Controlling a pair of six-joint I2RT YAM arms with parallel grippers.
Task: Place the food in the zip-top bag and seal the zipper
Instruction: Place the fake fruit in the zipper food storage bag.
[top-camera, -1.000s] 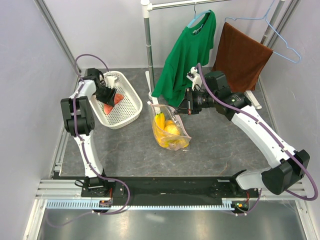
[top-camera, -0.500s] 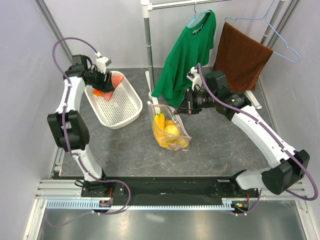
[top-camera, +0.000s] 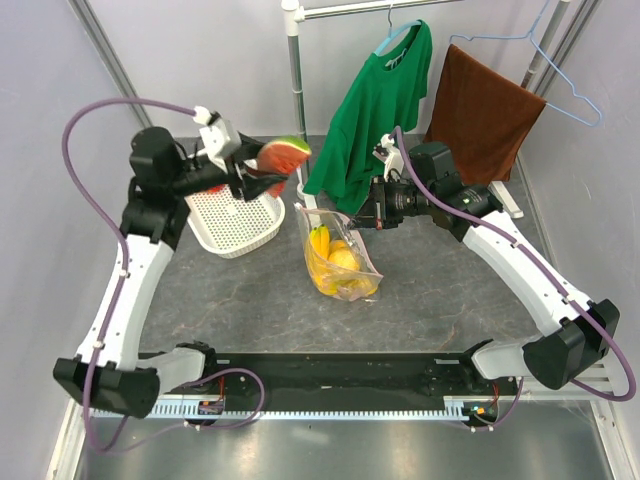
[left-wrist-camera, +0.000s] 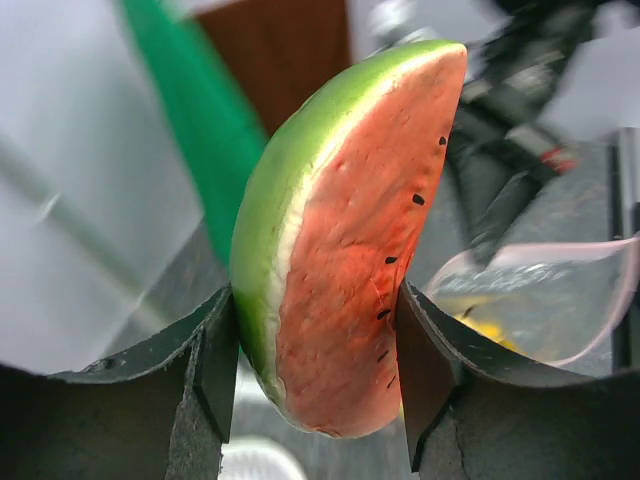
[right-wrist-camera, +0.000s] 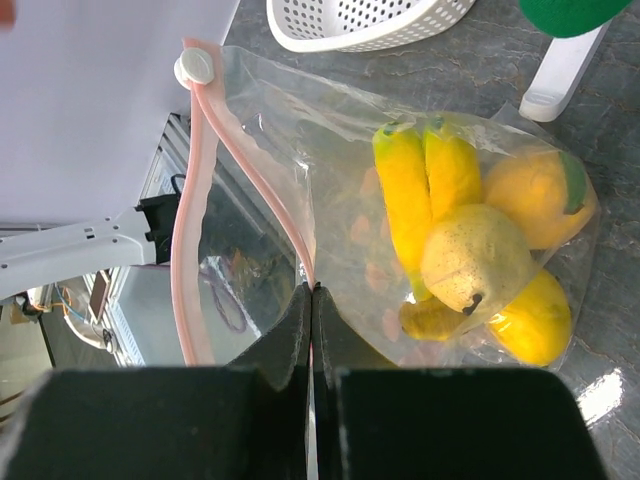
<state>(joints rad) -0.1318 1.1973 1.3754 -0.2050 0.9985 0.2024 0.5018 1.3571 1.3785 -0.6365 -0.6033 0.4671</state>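
Note:
My left gripper (top-camera: 262, 170) is shut on the red-and-green watermelon piece (top-camera: 283, 156) and holds it in the air between the basket and the bag; in the left wrist view it (left-wrist-camera: 350, 240) fills the frame between the fingers. The clear zip-top bag (top-camera: 340, 262) stands open in the middle of the table with the banana bunch (right-wrist-camera: 425, 200) and yellow-orange fruits (right-wrist-camera: 475, 258) inside. My right gripper (top-camera: 366, 218) is shut on the bag's mouth edge, pinching the pinkish zipper strip (right-wrist-camera: 280, 215) and holding the mouth up. The white slider (right-wrist-camera: 195, 68) sits at the strip's end.
A white lattice basket (top-camera: 243, 232) lies at the back left under my left arm. A green shirt (top-camera: 375, 105) and a brown towel (top-camera: 482, 115) hang from a rack at the back; its white pole (top-camera: 296, 95) stands just behind the bag.
My left gripper has lifted the watermelon piece out of the basket and swung it right, toward the bag. The right gripper and bag have not moved.

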